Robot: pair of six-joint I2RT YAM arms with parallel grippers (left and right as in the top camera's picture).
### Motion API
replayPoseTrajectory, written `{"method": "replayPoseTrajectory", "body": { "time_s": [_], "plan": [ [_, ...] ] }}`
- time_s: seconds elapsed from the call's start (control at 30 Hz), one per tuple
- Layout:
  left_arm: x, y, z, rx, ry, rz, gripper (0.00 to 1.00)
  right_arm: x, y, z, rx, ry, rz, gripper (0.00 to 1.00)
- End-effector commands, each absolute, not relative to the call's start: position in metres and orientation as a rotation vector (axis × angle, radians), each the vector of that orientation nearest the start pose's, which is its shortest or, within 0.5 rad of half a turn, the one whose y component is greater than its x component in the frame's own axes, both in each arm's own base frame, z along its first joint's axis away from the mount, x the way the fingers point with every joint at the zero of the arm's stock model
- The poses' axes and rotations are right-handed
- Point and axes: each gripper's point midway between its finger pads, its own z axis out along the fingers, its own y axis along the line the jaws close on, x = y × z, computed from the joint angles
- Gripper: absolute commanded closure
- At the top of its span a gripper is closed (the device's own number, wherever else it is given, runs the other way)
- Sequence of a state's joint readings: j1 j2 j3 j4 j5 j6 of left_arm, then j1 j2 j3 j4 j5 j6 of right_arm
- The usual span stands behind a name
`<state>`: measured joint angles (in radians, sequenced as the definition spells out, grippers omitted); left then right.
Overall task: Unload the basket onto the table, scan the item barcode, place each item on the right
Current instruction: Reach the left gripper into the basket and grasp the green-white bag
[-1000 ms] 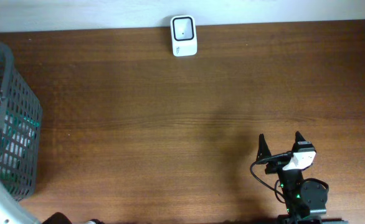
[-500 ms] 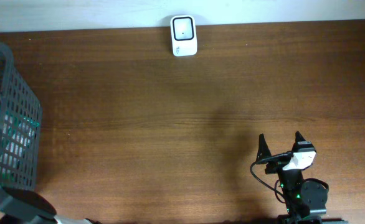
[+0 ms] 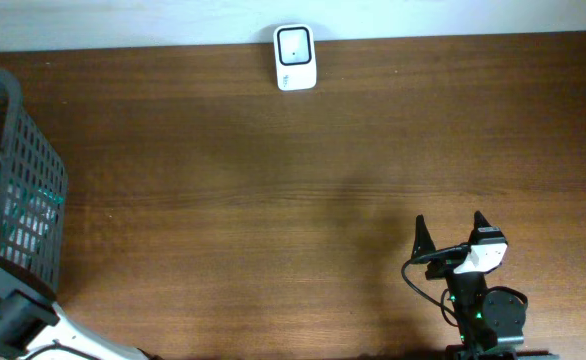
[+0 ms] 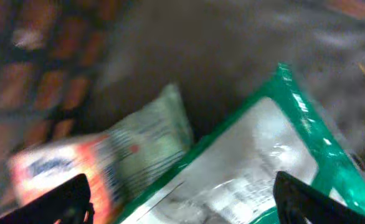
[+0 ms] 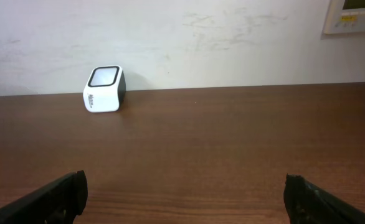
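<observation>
Two packs lie in the basket (image 3: 23,190) at the left edge of the overhead frame. The left wrist view is blurred. A clear, green-edged bag (image 4: 276,143) fills its lower right. An orange packet (image 4: 70,165) lies at lower left, its pale end meeting the bag's edge. The left gripper (image 4: 181,186) hangs over both with jaws wide, one finger in each lower corner, and it grips nothing. The scanner (image 3: 295,58) stands at top centre of the table (image 3: 223,200), close to the wall (image 5: 232,37). The right gripper (image 3: 450,225) sits at lower right, jaws wide and empty, facing the scanner from well apart.
</observation>
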<state>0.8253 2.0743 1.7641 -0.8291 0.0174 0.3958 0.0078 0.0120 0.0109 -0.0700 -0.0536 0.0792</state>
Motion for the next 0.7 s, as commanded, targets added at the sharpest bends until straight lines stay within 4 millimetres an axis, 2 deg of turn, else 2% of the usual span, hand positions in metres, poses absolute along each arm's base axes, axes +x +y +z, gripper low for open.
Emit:
{"method": "replayPoseTrajectory", "body": {
  "time_s": [0.0,0.07,0.23,0.4,0.5,0.57,0.63,0.67],
  "plan": [
    [0.355,0.357,0.093,-0.290,2.725,0.255,0.14,0.246,0.011,0.157,0.022,1.645,0.116,0.02],
    [0.355,0.357,0.086,-0.282,2.739,0.246,0.16,0.246,0.011,0.157,0.022,1.645,0.116,0.02],
    [0.350,0.355,0.068,-0.293,2.782,0.218,0.12,0.246,0.011,0.157,0.022,1.645,0.116,0.02],
    [0.347,0.362,0.061,-0.308,2.798,0.256,0.07,0.246,0.011,0.157,0.022,1.645,0.116,0.02],
    [0.345,0.360,0.047,-0.313,2.824,0.228,0.07,0.246,0.011,0.157,0.023,1.645,0.116,0.02],
    [0.344,0.359,0.041,-0.315,2.837,0.215,0.12,0.246,0.011,0.157,0.022,1.645,0.116,0.02],
    [0.344,0.359,0.040,-0.316,2.840,0.211,0.30,0.246,0.011,0.157,0.023,1.645,0.116,0.02],
    [0.343,0.359,0.040,-0.316,2.840,0.211,0.36,0.246,0.011,0.157,0.022,1.645,0.116,0.02]
  ]
}}
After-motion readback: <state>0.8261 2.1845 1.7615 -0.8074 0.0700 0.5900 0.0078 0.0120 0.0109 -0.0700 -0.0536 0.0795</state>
